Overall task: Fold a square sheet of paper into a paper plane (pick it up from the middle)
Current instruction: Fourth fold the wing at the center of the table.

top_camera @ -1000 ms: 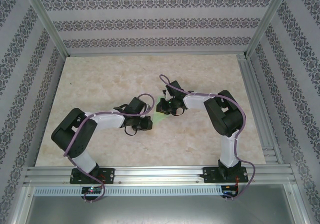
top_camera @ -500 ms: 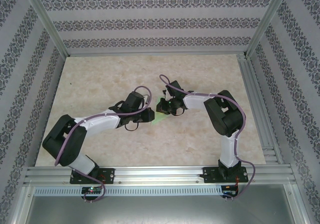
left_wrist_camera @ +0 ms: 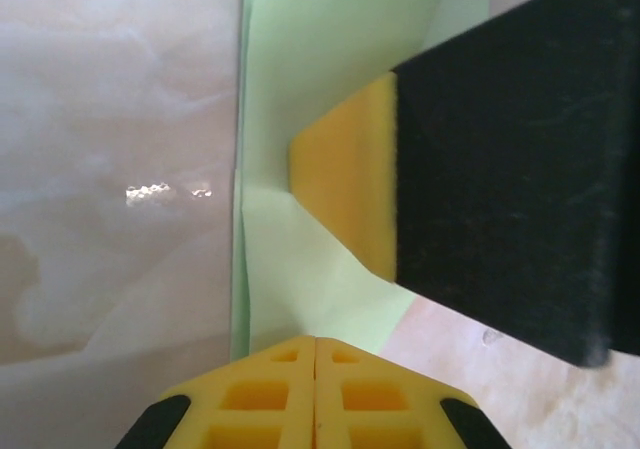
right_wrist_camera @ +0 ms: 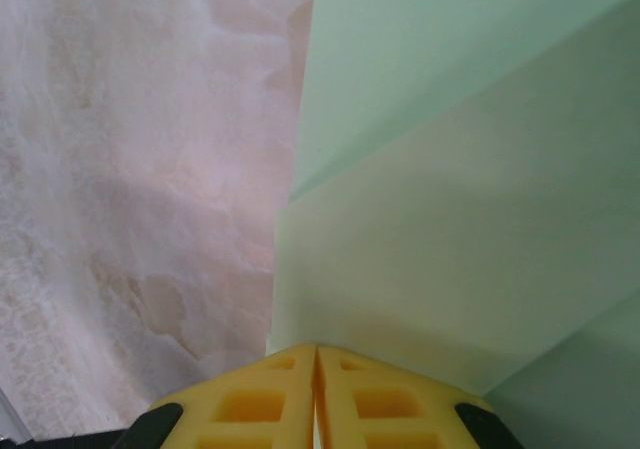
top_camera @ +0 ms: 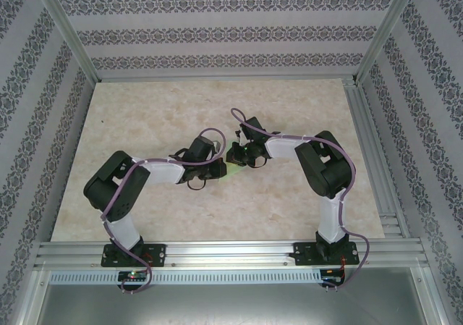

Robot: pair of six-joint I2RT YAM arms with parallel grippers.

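Note:
The square sheet of paper [left_wrist_camera: 330,69] lies on the table, pale green and folded into overlapping layers with slanted creases. From above only a sliver of the paper [top_camera: 228,168] shows between the two grippers, so I cannot tell whether its outline is a paper plane. My left gripper [left_wrist_camera: 315,341] is shut, its tips resting at the paper's near edge, and from above the left gripper [top_camera: 220,168] sits just left of the sliver. My right gripper [right_wrist_camera: 316,349] is shut too, tips down on the paper [right_wrist_camera: 450,219]. A yellow right fingertip [left_wrist_camera: 345,184] presses the middle fold.
The marble-patterned tabletop [top_camera: 145,115] stretches wide around the paper. Aluminium frame rails [top_camera: 217,252] run along the near edge, and patterned walls [top_camera: 231,32] close the back and sides. Both arms meet near the table's middle.
The left arm's elbow swung out and back while its gripper slid right onto the paper's edge, covering most of the green. The right arm has stayed put.

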